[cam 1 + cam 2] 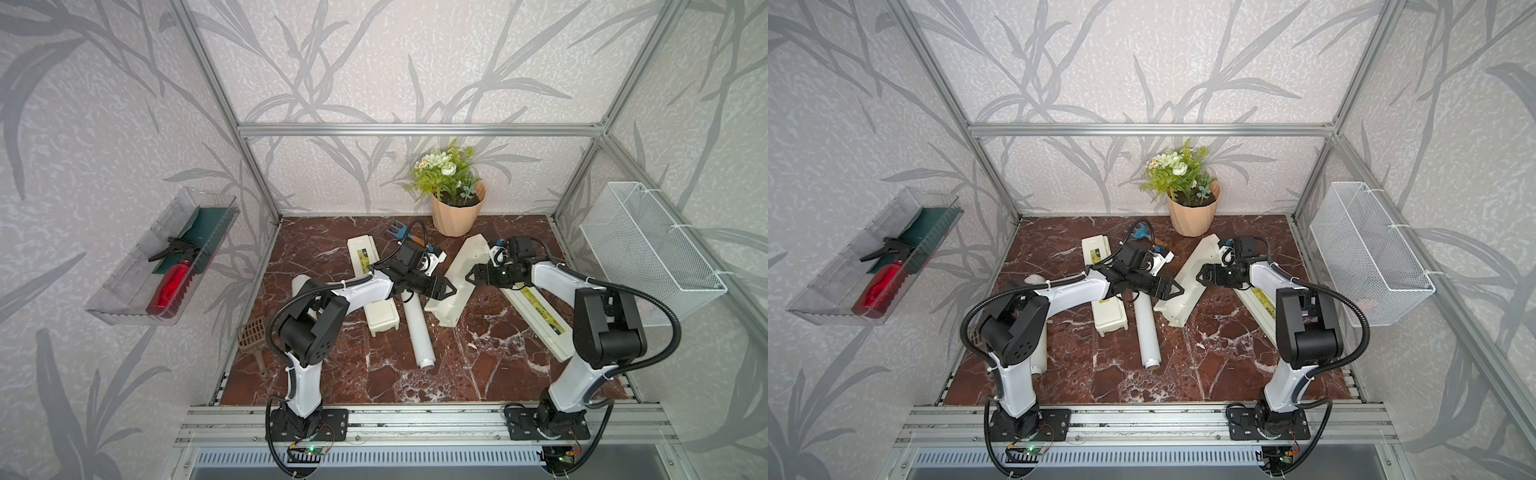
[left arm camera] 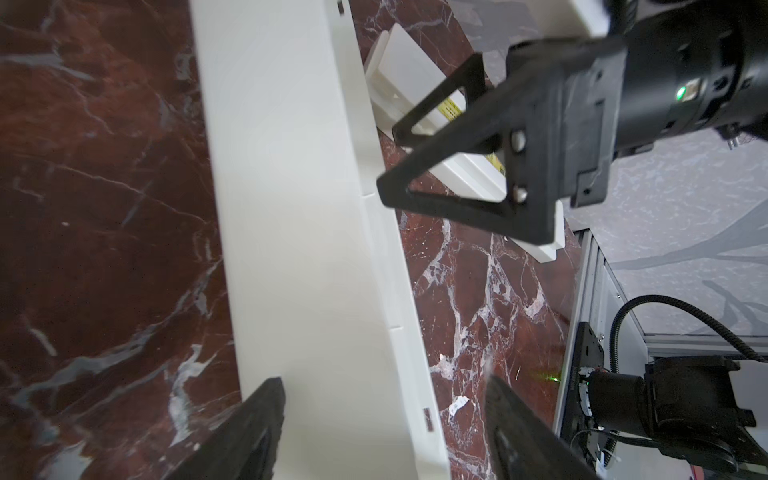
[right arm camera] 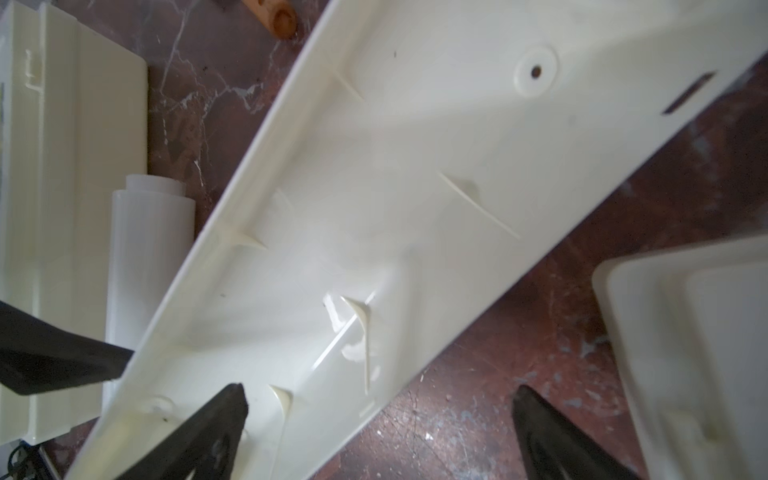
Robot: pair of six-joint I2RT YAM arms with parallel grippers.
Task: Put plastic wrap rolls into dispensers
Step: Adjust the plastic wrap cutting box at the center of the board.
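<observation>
- The left gripper [image 1: 454, 289] stands at centre with jaws apart, astride a long wall of the open dispenser [image 1: 446, 308]. A gap shows beside one finger, so it clamps nothing.
- The right gripper [image 1: 473, 277] faces it from the right, jaws spread wide and empty, one finger over the dispenser's hollow.
- The open dispenser appears tipped up on a long edge, hollow facing right. Its labelled lid [image 1: 536, 316] lies apart on the right. Unclamped, the body could topple or slide at any push.
- The centre roll [image 1: 417, 332] lies just left of that body. A knock could set it rolling on the smooth table [image 1: 478, 374].
- The second roll [image 1: 298, 284] lies at the left, mostly hidden behind the left arm. The closed dispenser [image 1: 380, 322] sits between the rolls. Neither roll is loaded.
- The two sets of fingertips stand near each other, so they could collide.
</observation>
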